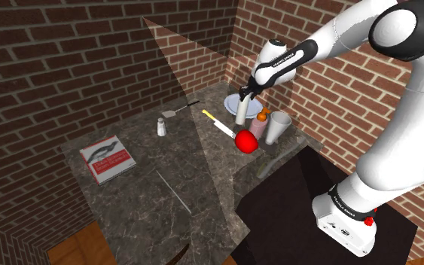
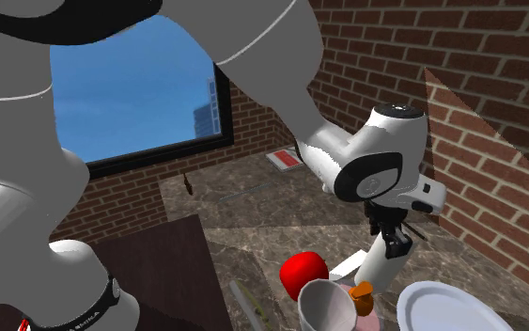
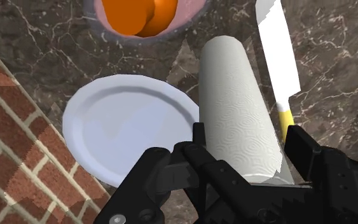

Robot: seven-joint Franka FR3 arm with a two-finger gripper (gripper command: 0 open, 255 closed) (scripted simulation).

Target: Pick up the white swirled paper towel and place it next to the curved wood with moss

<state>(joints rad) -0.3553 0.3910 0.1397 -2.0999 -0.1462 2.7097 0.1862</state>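
The white paper towel roll [image 1: 242,111] [image 3: 238,108] has a faint swirl print and stands upright on the dark marble counter, beside a white plate [image 3: 130,130]. My black gripper [image 1: 246,92] [image 2: 391,240] [image 3: 244,156] hangs over its upper end. The fingers [image 3: 304,153] are open and straddle the roll, one against its side and the other a small gap away. A thin, curved, greenish-brown piece [image 1: 266,166] [image 2: 246,303] lies near the counter's edge by the stand; it may be the mossy wood.
Crowded around the roll are a red apple [image 1: 245,140], a grey cup [image 1: 278,126], a pink bottle with an orange cap [image 1: 259,124] and a yellow-handled knife [image 3: 278,63]. A brick wall rises just behind. Farther along lie a shaker [image 1: 161,126], a spatula [image 1: 178,111] and a red book [image 1: 107,158].
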